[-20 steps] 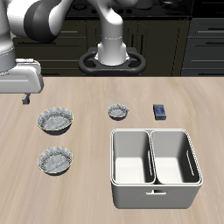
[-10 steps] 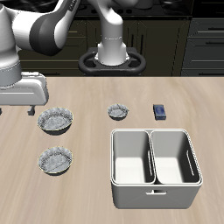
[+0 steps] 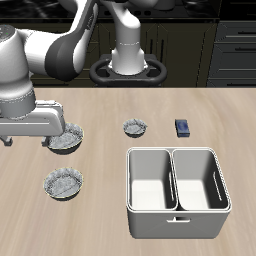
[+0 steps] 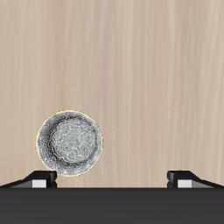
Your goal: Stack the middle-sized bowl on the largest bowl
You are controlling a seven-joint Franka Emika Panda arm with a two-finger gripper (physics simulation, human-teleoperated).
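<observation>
Two near-twin grey shiny bowls with fluted rims stand one behind the other. The one nearer the table's front edge looks marginally narrower, so I take it as the middle-sized bowl point(image 3: 63, 183); it also shows in the wrist view point(image 4: 69, 143), empty and upright. The one farther back I take as the largest bowl point(image 3: 69, 141); my hand partly covers it. My gripper point(image 3: 29, 140) is open and empty, hovering beside the largest bowl and above the table. In the wrist view the gripper point(image 4: 112, 179) has its fingertips point(image 4: 42, 178) spread wide, apart from the middle-sized bowl.
A tiny grey bowl point(image 3: 135, 126) stands mid-table. A small blue object point(image 3: 183, 126) lies beside it. A white two-compartment bin point(image 3: 177, 152) stands near the table's front edge. The robot's base point(image 3: 129, 60) is at the back.
My arm has swung lower and toward the table's middle. The open hand now overlaps the largest bowl's edge in the exterior view. The bowls have not moved.
</observation>
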